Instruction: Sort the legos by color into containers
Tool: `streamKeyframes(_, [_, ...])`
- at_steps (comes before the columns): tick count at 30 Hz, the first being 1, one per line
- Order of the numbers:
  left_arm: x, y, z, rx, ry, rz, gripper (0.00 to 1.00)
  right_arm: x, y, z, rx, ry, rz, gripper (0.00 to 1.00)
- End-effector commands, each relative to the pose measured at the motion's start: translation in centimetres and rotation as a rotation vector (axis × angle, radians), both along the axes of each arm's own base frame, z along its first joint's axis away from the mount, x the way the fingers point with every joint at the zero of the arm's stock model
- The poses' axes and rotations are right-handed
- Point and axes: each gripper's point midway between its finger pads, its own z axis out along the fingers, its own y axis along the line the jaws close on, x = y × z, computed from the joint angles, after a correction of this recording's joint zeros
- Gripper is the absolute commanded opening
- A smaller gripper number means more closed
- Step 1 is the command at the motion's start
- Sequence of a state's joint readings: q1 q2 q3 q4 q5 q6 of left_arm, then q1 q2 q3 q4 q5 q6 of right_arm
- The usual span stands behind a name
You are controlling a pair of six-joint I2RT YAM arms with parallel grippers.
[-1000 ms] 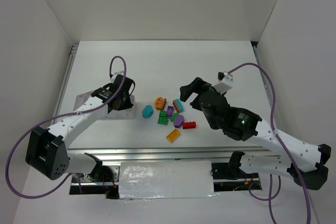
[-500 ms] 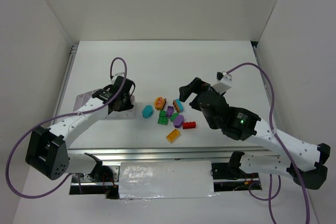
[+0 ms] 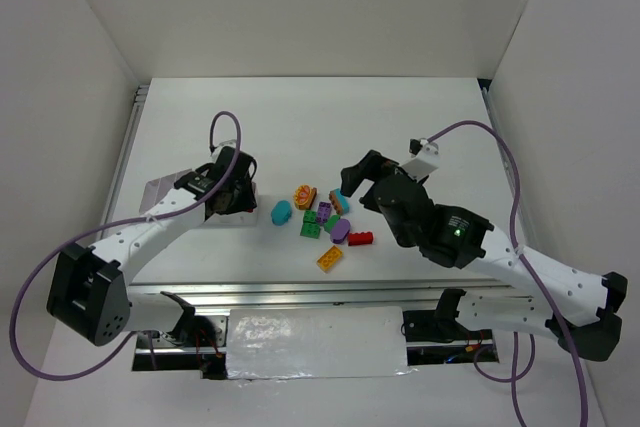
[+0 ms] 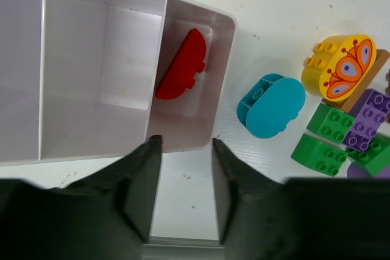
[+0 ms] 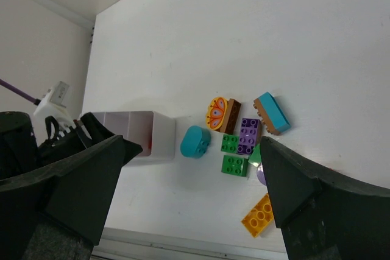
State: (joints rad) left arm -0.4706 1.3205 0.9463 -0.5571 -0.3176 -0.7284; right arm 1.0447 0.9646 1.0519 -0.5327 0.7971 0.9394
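The white divided tray lies at the left, and a red half-round lego rests in its end compartment. My left gripper hangs over the tray's near rim, jaws apart with nothing between them. Loose legos lie in a pile to the right: a teal oval, a yellow butterfly piece, green bricks, a purple brick, a red brick and an orange-yellow brick. My right gripper hovers wide open above the pile, holding nothing.
The tray's other compartments show nothing inside. A teal-topped brown brick lies at the pile's far right. The table's near edge with its metal rail runs just below the pile. White walls close the table in on three sides.
My left gripper's jaws have parted over the tray's end compartment. The right arm has crept slightly toward the pile, still wide open.
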Motion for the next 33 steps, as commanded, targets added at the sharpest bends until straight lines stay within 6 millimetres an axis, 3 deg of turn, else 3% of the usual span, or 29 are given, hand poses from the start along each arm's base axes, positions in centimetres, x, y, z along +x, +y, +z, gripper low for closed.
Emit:
streamKeyframes(1, [0.2,-0.8,3.2,-0.058,-0.076,-0.035,0.54,0.8,-0.6,-1.1,-0.056,-0.007,-0.035,0.99])
streamKeyframes(3, [-0.2,-1.3,5.5,-0.085,-0.127,-0.056,0.67,1.2,-1.0,-2.8,-0.102,0.050,-0.049,0.99])
streamKeyframes(5, [-0.7,-1.4,7.4,-0.090,-0.165,-0.069,0.76,1.7,-1.6,-6.2,-0.187,0.154,-0.061,0.99])
streamKeyframes(7, [-1.3,-1.1,9.8,-0.108,-0.223,-0.072,0.97,1.6,-1.3,-9.4,-0.258,0.260,-0.030,0.99])
streamKeyframes(9, [-2.1,-0.2,11.6,-0.103,-0.265,-0.069,0.99,1.0,-1.4,-12.6,-0.346,0.363,0.031,1.00])
streamKeyframes(14, [-3.6,1.5,14.1,-0.061,-0.324,-0.102,1.00,-1.0,-1.5,-16.9,-0.449,0.489,0.144,1.00])
streamKeyframes(18, [-4.4,2.7,13.7,-0.005,-0.318,-0.108,1.00,-2.5,-2.9,-18.8,-0.447,0.527,0.149,1.00])
streamKeyframes(26, [-5.0,2.0,10.3,0.004,-0.266,-0.187,0.99,-3.7,-2.1,-22.3,-0.506,0.582,0.351,1.00])
streamKeyframes(29, [-4.9,1.8,10.3,0.001,-0.267,-0.200,1.00,-3.2,-1.4,-22.9,-0.527,0.586,0.386,1.00])
streamKeyframes(33, [-5.0,1.2,10.1,-0.019,-0.268,-0.234,1.00,-1.9,-2.0,-23.7,-0.556,0.613,0.365,0.99])
